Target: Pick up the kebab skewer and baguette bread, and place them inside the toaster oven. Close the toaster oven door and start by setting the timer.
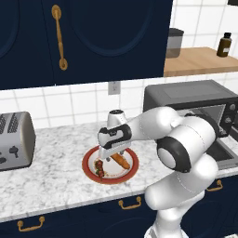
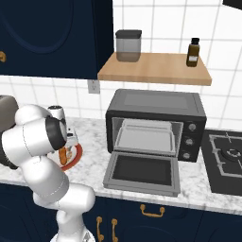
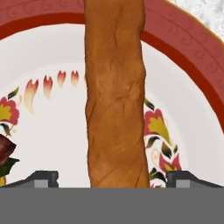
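Note:
The baguette bread (image 1: 122, 161) lies on a red-rimmed floral plate (image 1: 132, 170) on the marble counter, with the kebab skewer (image 1: 99, 168) beside it on the plate's left. My gripper (image 1: 113, 156) points down over the plate and is open, its fingertips (image 3: 43, 178) standing either side of the baguette bread (image 3: 114, 96) with gaps. A dark red chunk of the kebab skewer (image 3: 5, 151) shows at the left edge. The toaster oven (image 2: 156, 106) stands to the right, and the toaster oven door (image 2: 142, 172) hangs folded down, showing the rack inside.
A silver two-slot toaster (image 1: 14, 139) stands at the counter's left. A stove burner (image 2: 229, 158) lies right of the oven. Above it, a wooden shelf (image 2: 156, 66) carries a grey jar (image 2: 128, 45) and a brown bottle (image 2: 192, 52). Dark blue cabinets (image 1: 93, 37) hang overhead.

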